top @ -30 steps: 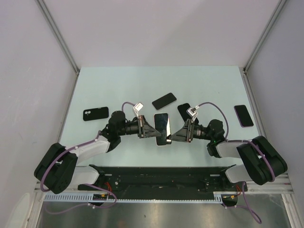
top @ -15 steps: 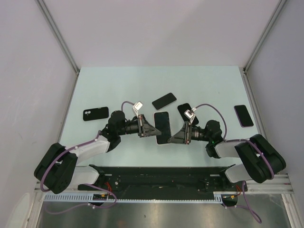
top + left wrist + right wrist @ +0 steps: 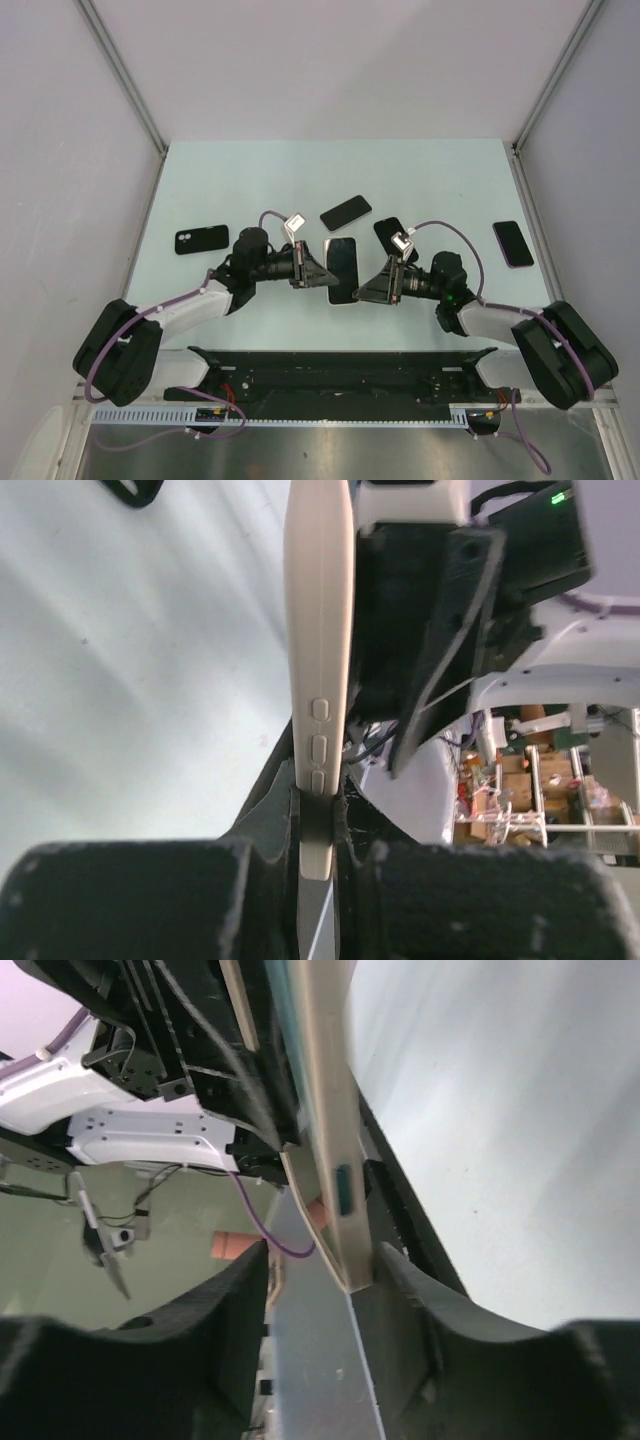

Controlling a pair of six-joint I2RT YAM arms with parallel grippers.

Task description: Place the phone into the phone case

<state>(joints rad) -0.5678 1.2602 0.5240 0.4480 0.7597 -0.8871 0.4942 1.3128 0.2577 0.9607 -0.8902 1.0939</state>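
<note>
A dark-screened phone sits in a cream case (image 3: 341, 268), held off the table at the middle. My left gripper (image 3: 322, 275) is shut on the case's left long edge; in the left wrist view the cream edge with its side buttons (image 3: 318, 660) is pinched between my left gripper's (image 3: 318, 830) pads. My right gripper (image 3: 363, 289) is at the case's right edge. In the right wrist view my right gripper (image 3: 320, 1270) has its jaws apart around the cream edge (image 3: 325, 1110), which lies against one finger (image 3: 405, 1290), with a gap to the other.
A black case with a camera hole (image 3: 201, 239) lies at the left. Two black phones (image 3: 346, 212) (image 3: 388, 233) lie behind the grippers. A purple-edged phone (image 3: 512, 243) lies at the right. The pale green table (image 3: 250, 180) ends at grey walls on three sides.
The right gripper has turned a little at the case's edge. The left arm has crept slightly right. The cased phone stays between them.
</note>
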